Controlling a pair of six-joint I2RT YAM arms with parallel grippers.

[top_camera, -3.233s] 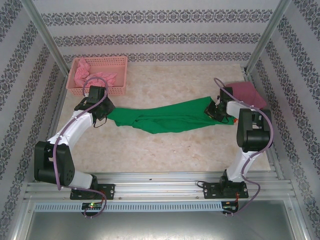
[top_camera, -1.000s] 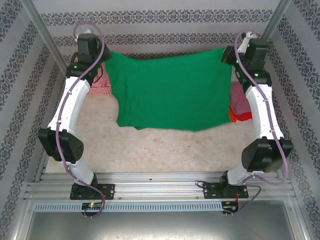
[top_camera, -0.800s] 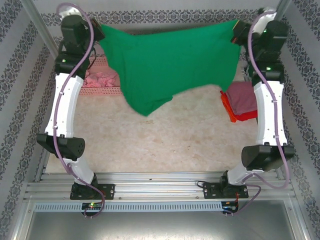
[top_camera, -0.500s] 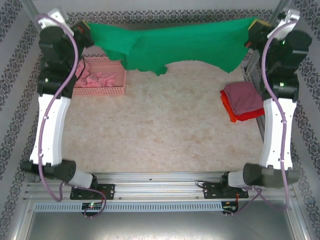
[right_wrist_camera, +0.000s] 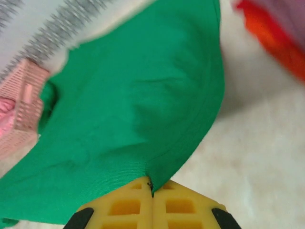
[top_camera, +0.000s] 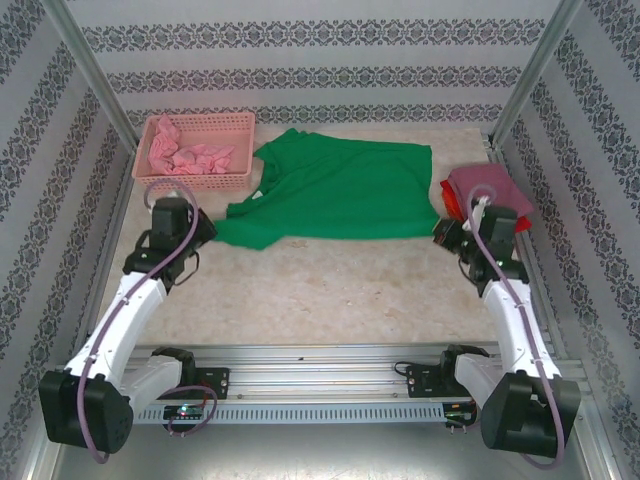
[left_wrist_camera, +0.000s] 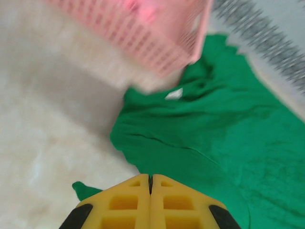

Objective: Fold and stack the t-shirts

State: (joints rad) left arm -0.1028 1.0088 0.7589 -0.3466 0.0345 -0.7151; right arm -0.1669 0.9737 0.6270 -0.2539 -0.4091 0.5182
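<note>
A bright green t-shirt (top_camera: 340,190) is spread out over the table's far middle, with its white neck label showing in the left wrist view. My left gripper (top_camera: 207,232) is raised at the shirt's near left corner, yellow jaws shut (left_wrist_camera: 150,179) with green cloth (left_wrist_camera: 224,133) running under them. At the near right corner my right gripper (top_camera: 441,233) is shut on the shirt's hem (right_wrist_camera: 152,185), the green cloth (right_wrist_camera: 133,119) fanning away from it. A folded mauve-pink shirt (top_camera: 490,185) tops a red and orange stack (top_camera: 447,200) at the right.
A pink lattice basket (top_camera: 200,182) holding crumpled light pink shirts (top_camera: 185,155) stands at the far left, close to the green shirt's collar. Metal frame posts rise at both far corners. The patterned walls enclose the table on three sides.
Both arms have come down from high at the back and drawn toward the near side. The green shirt, stretched in the air between them, now has its far part on the table and its near edge still held up.
</note>
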